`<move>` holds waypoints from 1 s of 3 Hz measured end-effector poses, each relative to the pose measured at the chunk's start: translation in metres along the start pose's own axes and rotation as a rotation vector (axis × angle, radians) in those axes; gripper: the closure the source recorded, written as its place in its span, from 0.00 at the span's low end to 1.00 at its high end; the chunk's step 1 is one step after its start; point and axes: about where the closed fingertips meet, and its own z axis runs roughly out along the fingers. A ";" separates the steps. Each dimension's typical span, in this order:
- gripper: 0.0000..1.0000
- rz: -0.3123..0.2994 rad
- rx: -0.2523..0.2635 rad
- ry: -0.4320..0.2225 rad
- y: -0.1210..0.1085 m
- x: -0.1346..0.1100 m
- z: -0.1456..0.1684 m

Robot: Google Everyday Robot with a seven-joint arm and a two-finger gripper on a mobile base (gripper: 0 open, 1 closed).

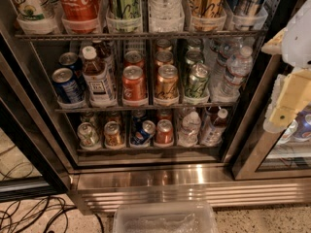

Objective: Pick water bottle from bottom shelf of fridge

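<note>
Three wire racks of drinks show inside the fridge [160, 177], whose door stands open and whose steel base runs across the lower part of the frame. On the bottom shelf [146, 150], the water bottle [188, 128] stands upright in the fifth lane from the left, right of centre. Just to its left is a red can [164, 132]. Just to its right is a white-capped bottle [214, 125] that leans a little away from it. Farther left on the same rack are a blue can [143, 132] lying tilted, an orange can [113, 134] and a green-and-white can [87, 135].

The gripper [286, 106] hangs at the right edge of the frame, level with the middle rack, in front of the neighbouring glass door [286, 154]. It is outside the open compartment and well apart from the water bottle, up and to the right of it. It is open, and no object can be seen in it.

On the middle rack, a brown tea bottle [97, 79] stands at the left beside a blue can [65, 85]. A clear plastic bin [165, 217] sits on the floor at bottom centre, and dark cables [29, 212] lie at lower left.
</note>
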 end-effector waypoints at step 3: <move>0.00 0.021 -0.059 -0.014 0.034 0.014 0.067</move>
